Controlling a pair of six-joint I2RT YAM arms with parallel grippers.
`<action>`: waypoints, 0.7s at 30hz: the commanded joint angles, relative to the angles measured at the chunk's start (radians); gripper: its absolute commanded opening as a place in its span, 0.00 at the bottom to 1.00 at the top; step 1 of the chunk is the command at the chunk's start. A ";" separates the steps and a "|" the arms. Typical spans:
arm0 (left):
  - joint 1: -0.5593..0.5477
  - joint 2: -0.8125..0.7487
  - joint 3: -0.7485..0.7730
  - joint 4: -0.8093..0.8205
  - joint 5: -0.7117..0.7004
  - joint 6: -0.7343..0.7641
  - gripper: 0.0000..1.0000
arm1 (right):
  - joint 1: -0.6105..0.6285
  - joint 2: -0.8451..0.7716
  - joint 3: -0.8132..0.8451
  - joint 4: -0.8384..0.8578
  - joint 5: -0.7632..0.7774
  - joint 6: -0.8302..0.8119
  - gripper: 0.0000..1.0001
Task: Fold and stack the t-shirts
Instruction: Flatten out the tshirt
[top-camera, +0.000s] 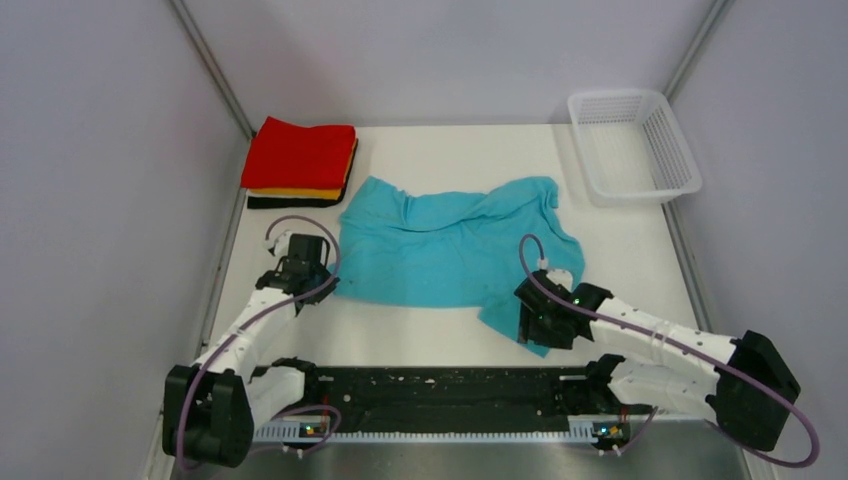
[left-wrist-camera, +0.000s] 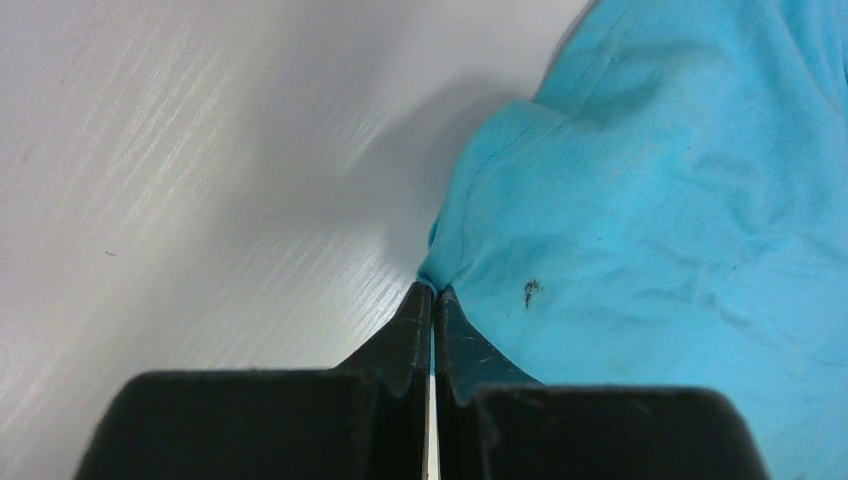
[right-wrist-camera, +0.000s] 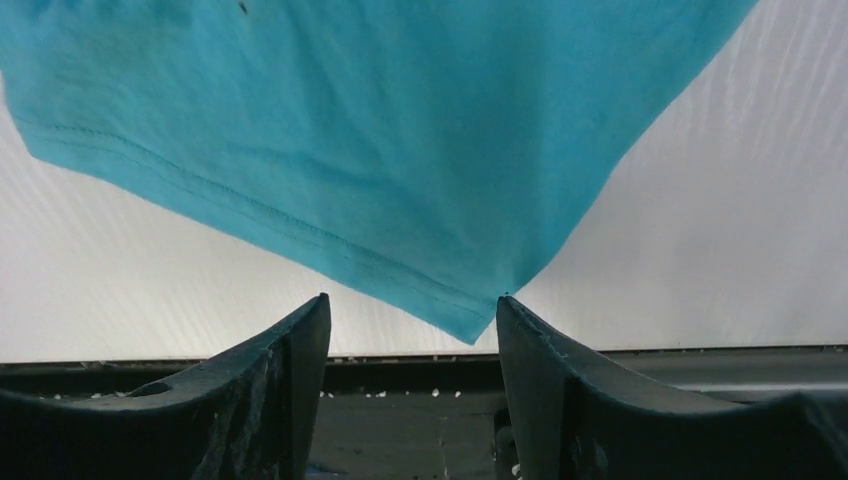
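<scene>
The turquoise t-shirt lies crumpled and spread in the middle of the table. My left gripper is shut on its near left corner; in the left wrist view the jaws meet on a pinch of turquoise cloth. My right gripper is open over the shirt's near right corner; in the right wrist view that hemmed corner hangs between the two spread fingers. A folded stack sits at the back left: the red shirt on top, an orange one and a black one under it.
A white mesh basket stands at the back right. A black strip runs along the table's near edge between the arm bases. Grey walls close in the table on the left, back and right.
</scene>
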 joint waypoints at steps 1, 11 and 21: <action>-0.003 -0.022 -0.008 0.020 -0.005 -0.003 0.00 | 0.048 0.031 -0.027 -0.002 -0.019 0.091 0.60; -0.003 -0.018 -0.003 -0.001 0.002 0.007 0.00 | 0.048 0.142 -0.073 0.124 0.054 0.132 0.50; -0.003 -0.067 0.034 -0.004 0.011 0.033 0.00 | 0.047 0.062 -0.013 0.144 0.189 0.099 0.00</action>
